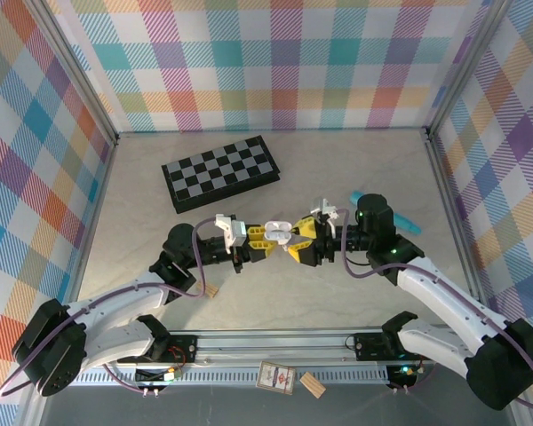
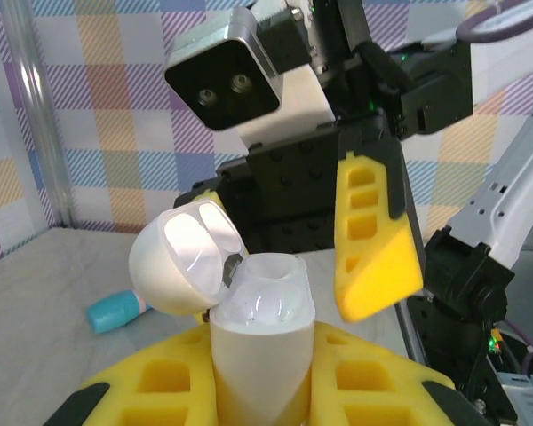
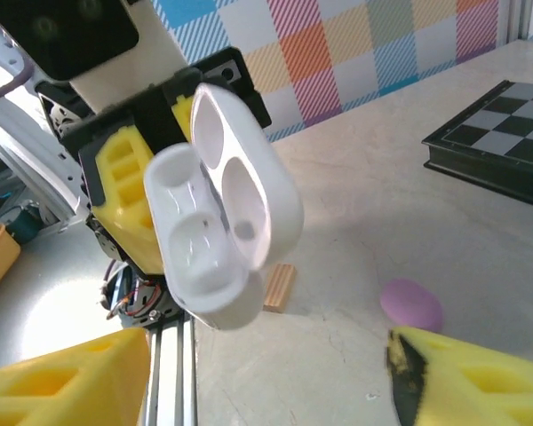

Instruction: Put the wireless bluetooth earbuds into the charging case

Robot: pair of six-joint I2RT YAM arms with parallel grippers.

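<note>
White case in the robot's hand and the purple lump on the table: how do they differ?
The white case is flipped open, its hollows showing; the purple lump looks closed, though it is blurry. The white case is gripped in the air by the left hand; the purple lump lies loose on the table. One is white, the other purple. Both are small and rounded.

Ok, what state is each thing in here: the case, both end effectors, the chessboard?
Charging case: lid open, wells look empty, held off the table.
Left end effector: shut on the charging case.
Right end effector: open, gripping nothing.
Chessboard: folded shut, flat on the table.
</note>
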